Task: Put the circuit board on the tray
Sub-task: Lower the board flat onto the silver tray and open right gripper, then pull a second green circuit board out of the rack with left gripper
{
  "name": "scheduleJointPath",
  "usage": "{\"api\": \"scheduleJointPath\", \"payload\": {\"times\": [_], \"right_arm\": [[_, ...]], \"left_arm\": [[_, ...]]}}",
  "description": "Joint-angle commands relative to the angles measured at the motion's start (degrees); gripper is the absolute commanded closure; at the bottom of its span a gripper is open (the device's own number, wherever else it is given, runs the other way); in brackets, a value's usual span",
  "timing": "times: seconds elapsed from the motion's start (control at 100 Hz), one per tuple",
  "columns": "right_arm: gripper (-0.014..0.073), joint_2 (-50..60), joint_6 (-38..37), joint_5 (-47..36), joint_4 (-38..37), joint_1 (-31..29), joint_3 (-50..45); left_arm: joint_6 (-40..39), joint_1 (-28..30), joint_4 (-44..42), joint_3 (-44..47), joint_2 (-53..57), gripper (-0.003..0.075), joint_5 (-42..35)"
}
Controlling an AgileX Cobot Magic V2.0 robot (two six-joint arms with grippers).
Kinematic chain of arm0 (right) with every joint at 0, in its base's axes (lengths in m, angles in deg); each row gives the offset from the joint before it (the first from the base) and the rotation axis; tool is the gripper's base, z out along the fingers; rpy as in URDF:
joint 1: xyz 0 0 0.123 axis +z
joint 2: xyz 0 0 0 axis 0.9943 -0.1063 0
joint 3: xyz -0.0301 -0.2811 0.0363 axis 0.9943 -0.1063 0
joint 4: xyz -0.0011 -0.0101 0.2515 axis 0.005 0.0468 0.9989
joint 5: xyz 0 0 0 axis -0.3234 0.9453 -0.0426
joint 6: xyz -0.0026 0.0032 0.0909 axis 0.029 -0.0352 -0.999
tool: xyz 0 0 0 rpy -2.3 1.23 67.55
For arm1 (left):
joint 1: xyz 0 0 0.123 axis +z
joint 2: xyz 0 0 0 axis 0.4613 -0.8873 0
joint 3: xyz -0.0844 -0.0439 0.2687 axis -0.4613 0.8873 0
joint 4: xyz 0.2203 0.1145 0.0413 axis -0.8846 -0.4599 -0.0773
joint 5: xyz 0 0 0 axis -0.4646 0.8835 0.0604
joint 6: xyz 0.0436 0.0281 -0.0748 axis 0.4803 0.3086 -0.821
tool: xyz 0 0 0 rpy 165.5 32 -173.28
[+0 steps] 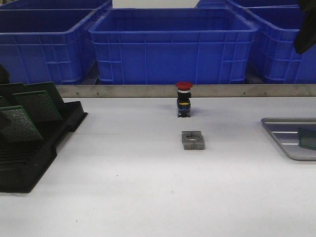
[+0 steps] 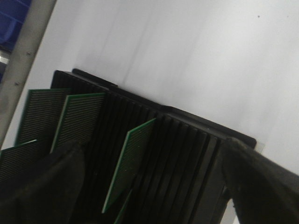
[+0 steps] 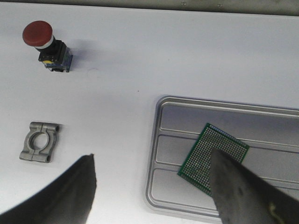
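Observation:
The silver-grey tray lies at the table's right edge, and a green circuit board lies flat on it. In the right wrist view the board rests on the tray's ridged floor. My right gripper hangs open and empty above the tray's near-left corner; one finger hides part of the board. My left gripper is open over the black slotted rack, with one upright green board between its fingers, not gripped. Several more boards stand in the rack.
A red push-button switch and a grey metal clamp block sit mid-table; both show in the right wrist view, the switch and the block. Big blue bins stand behind a metal rail.

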Motion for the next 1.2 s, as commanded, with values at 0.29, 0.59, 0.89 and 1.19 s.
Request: {"api": "scheduleJointPath", "payload": {"times": [0.29,0.59,0.89,1.19], "right_arm": [[0.0069,1.97,0.49,-2.06,-0.09,0.02,1.63],[0.0069,1.97,0.49,-2.00,-0.09,0.02,1.63],[0.0069,1.97,0.49,-2.06,-0.21,0.02,1.63],[0.0069,2.35,0.54,-2.07,-0.31,0.02,1.63]], "left_arm": [[-0.25,0.18,0.78,-4.97,-9.11,0.0154,-8.41],[-0.25,0.18,0.78,-7.44,-10.98,0.0373,-7.25],[-0.25,0.18,0.78,-7.44,-10.98,0.0740,-6.48],[-0.25,0.18,-1.54,-7.44,-4.08,0.0740,-2.77]]}}
